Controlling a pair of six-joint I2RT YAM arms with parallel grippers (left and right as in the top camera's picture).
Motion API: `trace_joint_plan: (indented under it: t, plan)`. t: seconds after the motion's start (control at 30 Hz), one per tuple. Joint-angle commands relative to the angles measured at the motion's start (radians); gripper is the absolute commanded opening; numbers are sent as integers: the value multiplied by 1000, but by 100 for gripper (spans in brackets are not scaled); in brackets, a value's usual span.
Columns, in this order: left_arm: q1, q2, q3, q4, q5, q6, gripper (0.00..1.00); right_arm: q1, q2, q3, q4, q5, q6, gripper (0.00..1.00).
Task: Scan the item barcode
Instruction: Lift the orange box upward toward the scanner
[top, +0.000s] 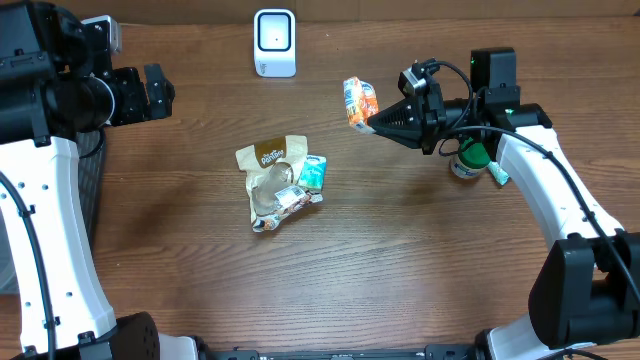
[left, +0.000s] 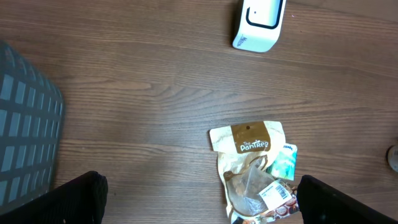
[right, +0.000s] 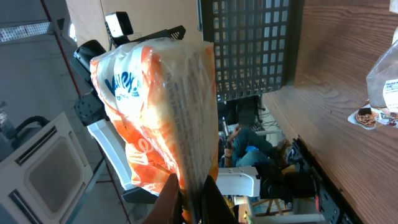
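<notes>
Orange packet (right: 155, 112) pinched at its seam by clenched right end effector (top: 372, 124), held above bench (top: 400, 260) near far edge, right of white scanner (top: 274, 42), likely to present barcode. Left end effector (top: 155, 92) released, idle by left edge.

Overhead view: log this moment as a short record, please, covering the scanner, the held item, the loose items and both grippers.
scanner: white scanner, upright near the top of the view, nothing touching it
held item: orange snack packet, in the air to the right of the scanner
right gripper: shut on the orange snack packet
left gripper: open, empty, at the far left
loose items: pile of packets in the middle of the view
other: green-and-white container under the right arm
</notes>
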Motion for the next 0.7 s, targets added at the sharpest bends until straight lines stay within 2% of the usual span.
trace_joint_plan:
  t: [0.0, 0.23, 0.5, 0.67]
  plan:
    - [4, 0, 8, -3, 8, -13, 100, -4, -8, 12, 6, -15, 14, 4]
    - [4, 2, 8, -3, 8, -13, 100, -4, -8, 12, 5, -14, 19, 4]
    - [4, 4, 8, -3, 8, -13, 100, -4, -8, 12, 13, -10, 143, 4]
    - [4, 4, 8, -3, 8, -13, 100, 0, -8, 12, 72, 13, 72, 4]
